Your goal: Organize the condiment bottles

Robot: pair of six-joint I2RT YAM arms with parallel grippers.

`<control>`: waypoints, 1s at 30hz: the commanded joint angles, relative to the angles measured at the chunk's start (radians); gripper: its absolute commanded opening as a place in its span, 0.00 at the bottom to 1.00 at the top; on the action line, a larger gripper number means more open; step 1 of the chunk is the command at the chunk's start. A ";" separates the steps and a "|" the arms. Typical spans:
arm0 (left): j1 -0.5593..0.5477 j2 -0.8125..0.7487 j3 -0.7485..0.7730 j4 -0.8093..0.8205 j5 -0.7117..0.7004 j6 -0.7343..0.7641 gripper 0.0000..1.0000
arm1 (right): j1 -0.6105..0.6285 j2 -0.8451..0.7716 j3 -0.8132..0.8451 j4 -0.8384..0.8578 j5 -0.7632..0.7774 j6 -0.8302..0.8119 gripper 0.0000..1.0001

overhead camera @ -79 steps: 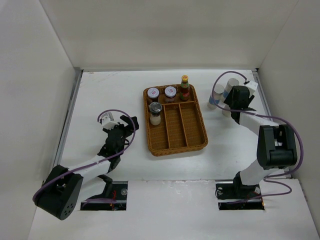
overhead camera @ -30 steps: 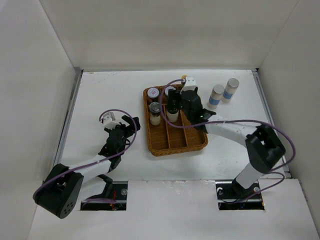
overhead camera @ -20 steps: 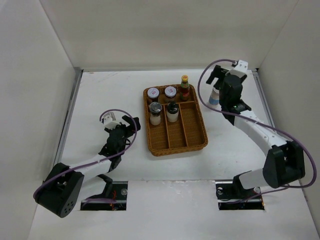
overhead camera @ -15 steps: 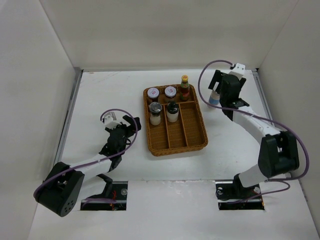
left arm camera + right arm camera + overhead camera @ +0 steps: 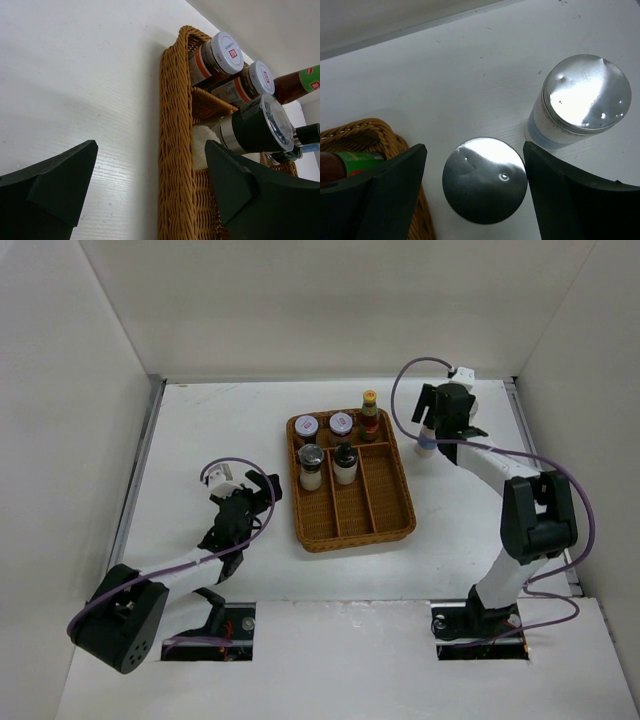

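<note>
The brown wicker tray (image 5: 392, 502) holds two pale-lidded jars (image 5: 306, 427) (image 5: 341, 424), the red-brown sauce bottle (image 5: 370, 416) and two dark-capped shakers (image 5: 311, 466) (image 5: 345, 462). My right gripper (image 5: 432, 432) is open right of the tray, above the two white blue-banded cylinders; only one blue band (image 5: 427, 444) shows there. In the right wrist view one silver lid (image 5: 484, 179) lies between my open fingers (image 5: 400, 175), untouched; the other cylinder (image 5: 586, 97) stands just beyond. My left gripper (image 5: 255, 490) is open and empty left of the tray.
The left wrist view shows the tray's rim (image 5: 172, 125), the jars (image 5: 225, 50), a shaker (image 5: 260, 127) and the sauce bottle (image 5: 300, 82). The tray's corner (image 5: 365, 131) lies close to my right gripper's left finger. White walls enclose the table.
My right arm left the second dark-capped shaker in the tray, swung right to the cylinders and is still moving over one of them. The left arm has not moved.
</note>
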 commanded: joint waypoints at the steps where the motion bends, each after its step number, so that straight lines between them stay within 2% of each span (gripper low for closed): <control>1: 0.003 -0.003 0.037 0.054 0.013 0.001 0.90 | -0.008 0.021 0.056 0.015 -0.007 0.002 0.84; 4: 0.009 -0.012 0.033 0.054 0.019 0.001 0.90 | -0.007 0.038 0.067 -0.011 0.010 -0.003 0.77; 8: 0.011 0.006 0.039 0.054 0.020 0.001 0.90 | -0.007 0.019 0.052 -0.018 0.019 -0.003 0.60; 10: 0.011 0.006 0.039 0.054 0.025 0.001 0.90 | -0.001 -0.020 0.035 -0.005 0.051 -0.005 0.55; 14: 0.008 0.014 0.043 0.056 0.022 0.001 0.90 | 0.064 -0.192 -0.045 0.078 0.141 -0.040 0.52; 20: 0.002 0.018 0.048 0.060 0.028 0.001 0.90 | 0.189 -0.353 -0.112 0.097 0.146 -0.035 0.52; 25: -0.002 0.015 0.048 0.064 0.030 0.001 0.90 | 0.301 -0.323 -0.116 0.124 0.117 -0.034 0.52; 30: 0.005 -0.001 0.039 0.065 0.030 0.001 0.90 | 0.361 -0.260 -0.090 0.157 0.103 -0.034 0.53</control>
